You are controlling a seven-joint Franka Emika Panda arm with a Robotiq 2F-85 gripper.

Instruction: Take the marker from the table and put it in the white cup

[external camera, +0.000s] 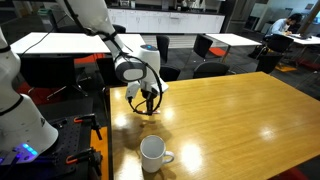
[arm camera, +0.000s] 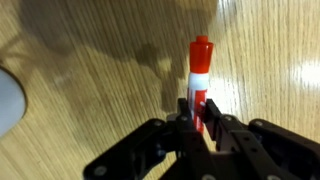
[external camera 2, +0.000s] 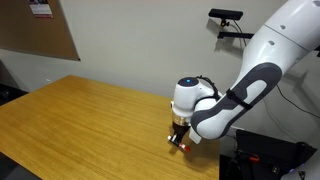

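Room: office-type space, with white tables (external camera: 60,42) and dark chairs (external camera: 210,46) well behind the claw in an exterior view, and a corkboard (external camera 2: 40,25) up on the wall in an exterior view.
Desk: big glossy honey-wood desk (external camera: 230,110) with a fair bit of glare; the grain shows up nicely in the wrist view.
Arm: chunky white arm (external camera 2: 250,85) coming down from above the claw.
Claw: the claw (external camera: 148,104) points straight down and sits low over the desk in both exterior views.
Claw state: clamped on the marker, with a dark finger (arm camera: 213,118) pressed in on each side of it in the wrist view.
Marker: the red marker (arm camera: 200,70) has its red end sticking out past the fingertips and its red-and-white body pinched between them. In an exterior view only a bit of red (external camera 2: 182,143) peeks out under the claw, a little above the wood. It's not touching the desk.
White cup: the white cup (external camera: 152,151) stands upright on the desk, well apart from the claw, on the camera side of it.
Blur: pale smudge (arm camera: 8,100) off to the side of the claw in the wrist view, too blurry to call.
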